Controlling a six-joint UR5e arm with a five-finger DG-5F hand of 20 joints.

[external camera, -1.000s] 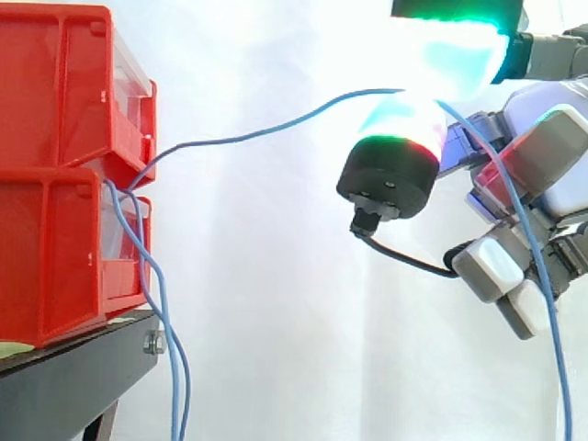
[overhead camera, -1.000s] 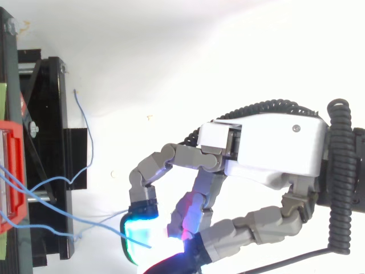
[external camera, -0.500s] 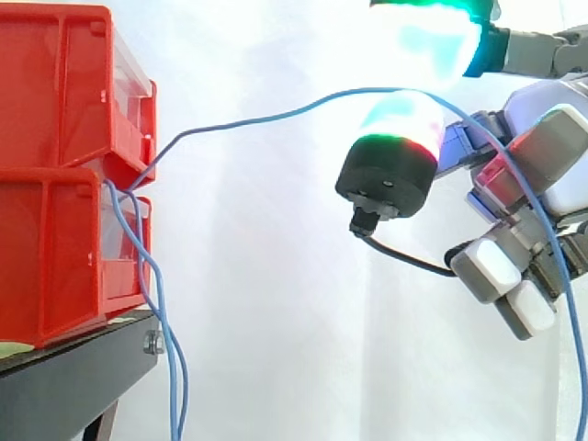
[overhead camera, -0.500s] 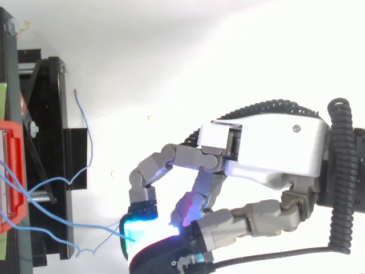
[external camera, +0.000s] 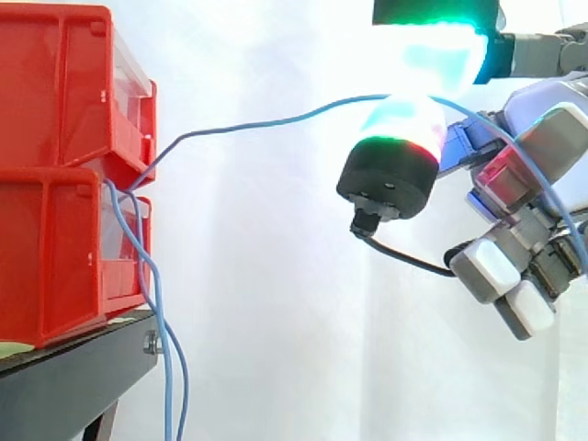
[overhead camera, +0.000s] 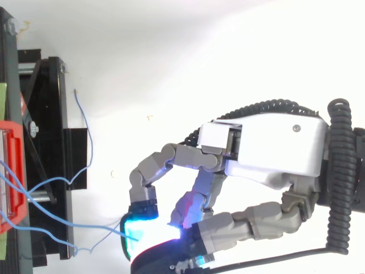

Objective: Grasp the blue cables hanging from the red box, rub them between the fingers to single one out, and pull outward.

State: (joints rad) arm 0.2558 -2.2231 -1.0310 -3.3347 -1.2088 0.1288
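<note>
Two red bins (external camera: 60, 165) are stacked on a black stand (external camera: 73, 386) at the left. One blue cable (external camera: 266, 124) runs from between the bins up and to the right. It ends between two glowing fingertips (external camera: 432, 55) of my hand (external camera: 542, 156), which pinch it; its free end trails over the hand to the right. Two more blue cables (external camera: 167, 367) hang down from the bins, apart from the hand. From above, the hand (overhead camera: 274, 148) curls toward the pinched cable (overhead camera: 97, 228) right of the stand (overhead camera: 45, 142).
A white curtain hangs behind everything. Open space lies between the bins and the hand. A thin blue cable end (overhead camera: 84, 125) lies over the stand in the top view.
The upper pad and thumb have shifted against each other on the cable. The cable's free end has swung further right over the hand. Bins and hanging cables stay put.
</note>
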